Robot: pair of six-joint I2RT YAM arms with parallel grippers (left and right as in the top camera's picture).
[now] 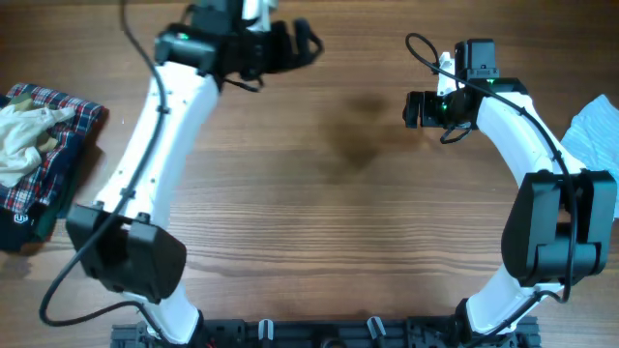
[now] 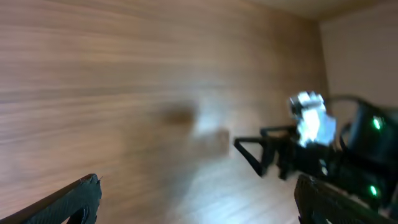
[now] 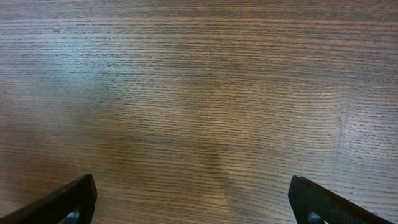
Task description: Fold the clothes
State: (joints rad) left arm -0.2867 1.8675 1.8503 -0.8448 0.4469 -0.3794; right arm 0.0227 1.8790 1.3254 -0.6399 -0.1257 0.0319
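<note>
Both arms sit nearest you in the overhead view, and neither one holds any cloth. Your left gripper (image 1: 295, 43) is up at the far edge of the table (image 1: 338, 222), with its fingers spread. Your right gripper (image 1: 418, 108) is on the other side; from here you cannot tell how its fingers stand. The clothes are off at the sides. A pile (image 1: 39, 155) lies at the left edge: a checked red and blue piece with a crumpled cream-white one on top. A pale blue garment (image 1: 595, 130) pokes in at the right edge, just beside your right arm. The middle of the table has only bare wood.

Next, the left wrist view is blurry. You see two dark fingertips (image 2: 68, 199) wide apart, over wood, and your other arm across the way.

Last, the right wrist view shows its fingertips (image 3: 68, 199) wide apart too, with only wood between them.

It looks like you are between pieces. I think your next move is to reach to one side, pinch a garment, and pull it flat into the middle.
</note>
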